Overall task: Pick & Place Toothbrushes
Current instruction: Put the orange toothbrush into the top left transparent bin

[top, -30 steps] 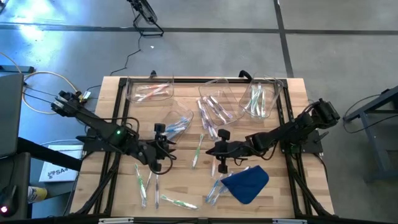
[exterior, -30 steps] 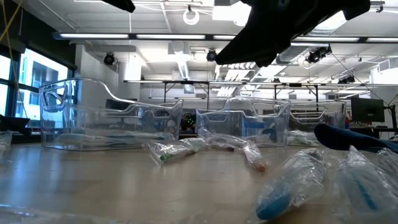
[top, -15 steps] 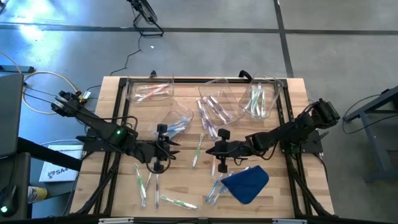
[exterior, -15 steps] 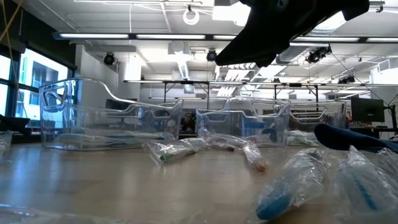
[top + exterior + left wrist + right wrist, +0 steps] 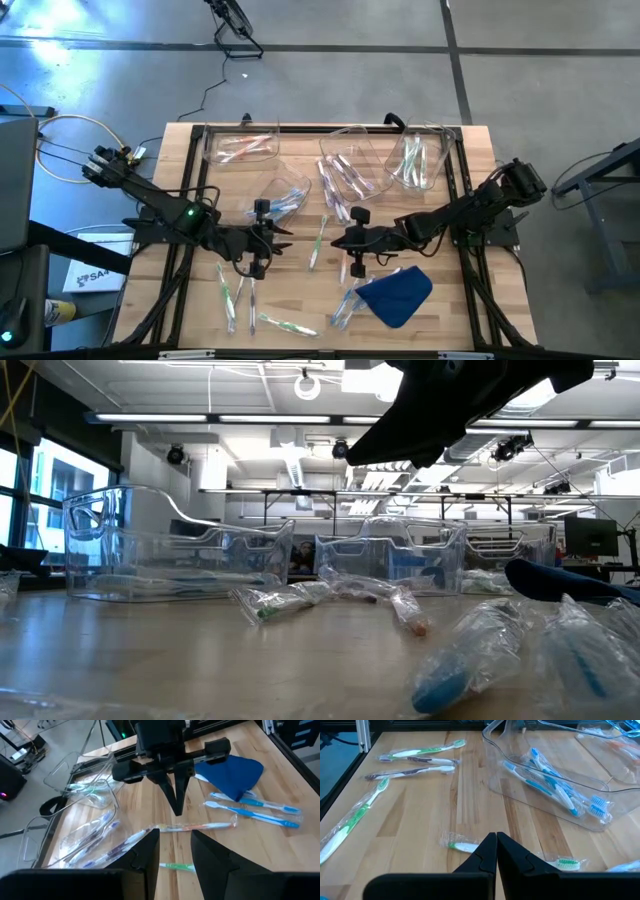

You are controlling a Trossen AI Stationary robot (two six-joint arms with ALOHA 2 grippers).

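Note:
Wrapped toothbrushes lie flat on the wooden table: a green one (image 5: 318, 243) between my two grippers, several (image 5: 235, 290) at the near left, and blue ones (image 5: 255, 810) beside the blue cloth (image 5: 400, 295). My left gripper (image 5: 280, 237) hovers open above the table with nothing between its fingers (image 5: 150, 855); a green brush (image 5: 177, 866) shows through the gap. My right gripper (image 5: 337, 241) faces it, shut and empty, its tips (image 5: 496, 852) above a green brush (image 5: 465, 847). An orange-tinted wrapped brush (image 5: 195, 826) lies under my right gripper.
Clear plastic bins stand along the far edge: one at the far left (image 5: 240, 148), a tipped one (image 5: 350, 165) in the middle and one at the right (image 5: 415, 160). Another bin (image 5: 555, 785), holding blue brushes, lies left of centre. Black frame rails (image 5: 185, 200) run along the sides.
My left gripper has tipped its fingers up a little toward level and has stayed open. My right gripper and the toothbrushes have kept still.

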